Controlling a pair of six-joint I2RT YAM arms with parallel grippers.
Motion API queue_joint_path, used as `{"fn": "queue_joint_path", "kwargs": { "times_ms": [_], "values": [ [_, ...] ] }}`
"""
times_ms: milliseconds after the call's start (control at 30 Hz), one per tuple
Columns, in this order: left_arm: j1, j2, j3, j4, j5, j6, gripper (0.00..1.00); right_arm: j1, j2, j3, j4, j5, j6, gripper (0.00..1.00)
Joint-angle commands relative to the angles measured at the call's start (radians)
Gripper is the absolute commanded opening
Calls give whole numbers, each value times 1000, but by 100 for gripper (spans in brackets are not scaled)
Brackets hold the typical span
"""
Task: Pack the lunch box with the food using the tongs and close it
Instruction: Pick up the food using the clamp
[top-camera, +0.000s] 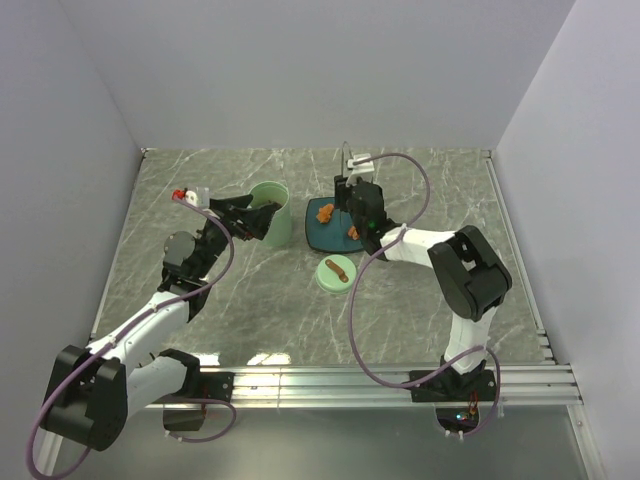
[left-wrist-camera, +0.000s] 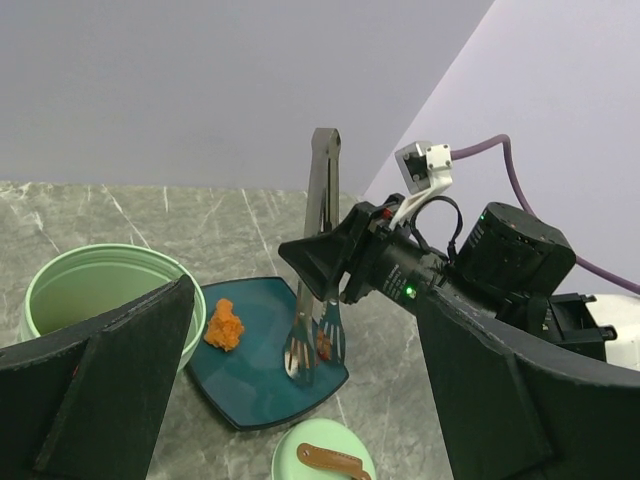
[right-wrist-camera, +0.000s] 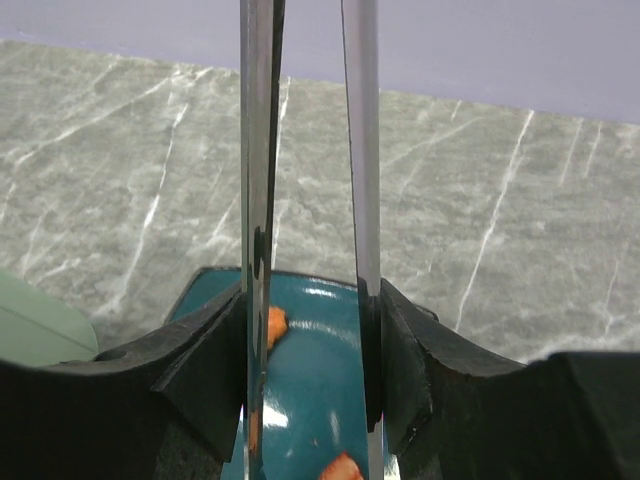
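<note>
Working left to right from the dark teal square plate (top-camera: 325, 228): our left gripper (top-camera: 243, 216) stands wide open beside the pale mint-green cylindrical lunch box (top-camera: 269, 213) just left of that plate, probably to steady it. On the plate lie an orange fried chunk (left-wrist-camera: 224, 325) and a reddish piece (left-wrist-camera: 323, 343). Our right gripper (top-camera: 352, 190) squeezes the slim grey metal tongs (left-wrist-camera: 316, 270) upright, tips down around that reddish piece. Its round green lid (top-camera: 334, 273) waits on the counter (top-camera: 420, 300) just in front of the plate.
</note>
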Motion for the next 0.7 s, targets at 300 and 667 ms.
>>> {"fn": "queue_joint_path", "kwargs": {
  "times_ms": [300,667],
  "values": [
    [21,-9,-11,64,36,-16,99,-7,33,104,-34,50,8,55],
    [32,-9,-17,80,51,-30,99,-7,44,136,-110,73,21,54]
  ]
}}
